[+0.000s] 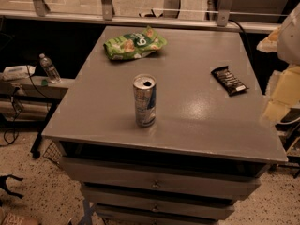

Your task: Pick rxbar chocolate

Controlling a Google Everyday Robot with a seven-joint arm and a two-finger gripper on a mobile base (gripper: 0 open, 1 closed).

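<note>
The rxbar chocolate is a small flat black-wrapped bar with pale lettering. It lies at a slant on the right side of the grey cabinet top, near the right edge. My gripper shows as pale yellowish and white blurred shapes at the right edge of the camera view. It is to the right of the bar, beyond the top's edge, and apart from the bar. It holds nothing that I can see.
A silver-blue drink can stands upright near the front middle. A green crinkled chip bag lies at the back left. Drawers sit below the top. A water bottle stands on a low shelf at left. A railing runs behind.
</note>
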